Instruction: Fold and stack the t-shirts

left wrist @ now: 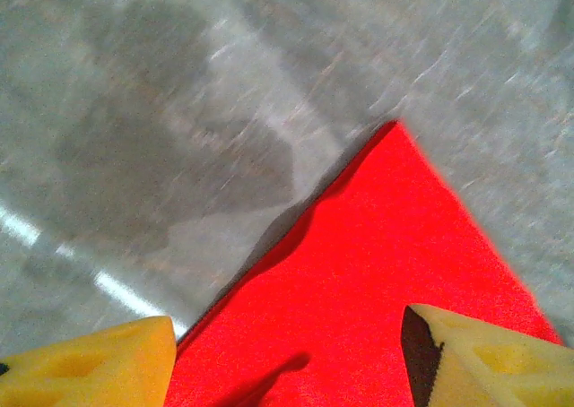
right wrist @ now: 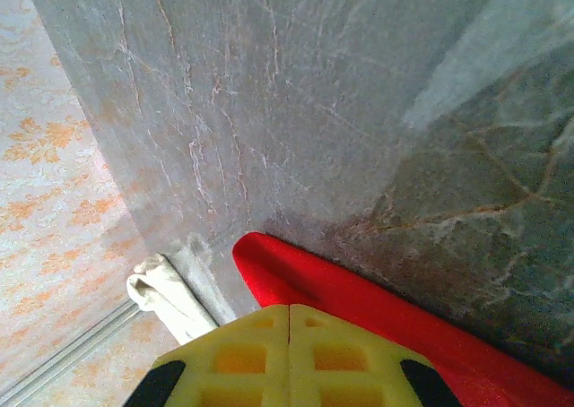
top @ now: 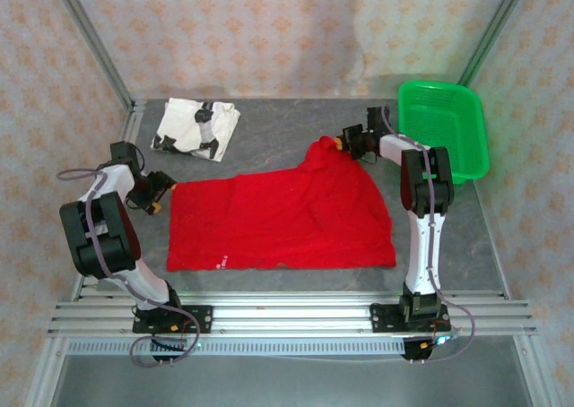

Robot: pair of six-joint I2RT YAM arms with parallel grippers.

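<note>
Left fingers (top: 157, 196): at the left of the overhead frame, just beside the red t-shirt's upper-left corner. In the left wrist view the two yellow fingertips (left wrist: 90, 371) stand wide apart with nothing clamped. The pointed red corner lies below the gap between them, and I cannot tell whether they touch it.
White t-shirt (top: 195, 127): a folded bundle with black markings at the upper left of the tabletop (top: 269, 138). It is close to the red one.
Red t-shirt (top: 282, 219): spread over the middle of the tabletop, mostly flat, with a small white mark near its lower-left corner.
Red t-shirt, long axis: runs left to right across the overhead frame. The lower edge is straight and level, while the upper edge climbs to the right into a raised, bunched peak.
Right fingers (top: 339, 143): at that peak, upper right of centre. In the right wrist view the yellow fingers (right wrist: 289, 353) are pressed together with no gap, and red cloth comes out from under them, pinched.
Green basket (top: 439, 120): at the upper right, just beside the right arm, on the tabletop.
</note>
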